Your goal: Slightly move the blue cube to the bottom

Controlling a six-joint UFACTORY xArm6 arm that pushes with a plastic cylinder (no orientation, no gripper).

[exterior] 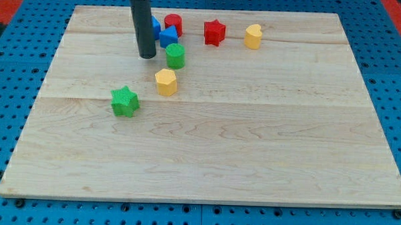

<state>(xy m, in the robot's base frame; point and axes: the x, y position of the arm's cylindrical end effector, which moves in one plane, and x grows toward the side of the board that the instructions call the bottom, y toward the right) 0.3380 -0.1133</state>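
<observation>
The blue cube (pixel 155 25) sits near the view's top, left of centre, partly hidden behind my dark rod. My tip (pixel 147 56) rests on the board just below and slightly left of the cube, apart from it. A blue triangular block (pixel 168 37) lies right beside the cube, on its lower right. A red cylinder (pixel 173 23) stands just right of the cube.
A green cylinder (pixel 175 55) stands right of my tip. A yellow block (pixel 166 81) lies below it. A green star (pixel 125 100) is lower left. A red star (pixel 215 31) and another yellow block (pixel 253 35) sit at the top right. The wooden board (pixel 252 161) lies on a blue pegboard.
</observation>
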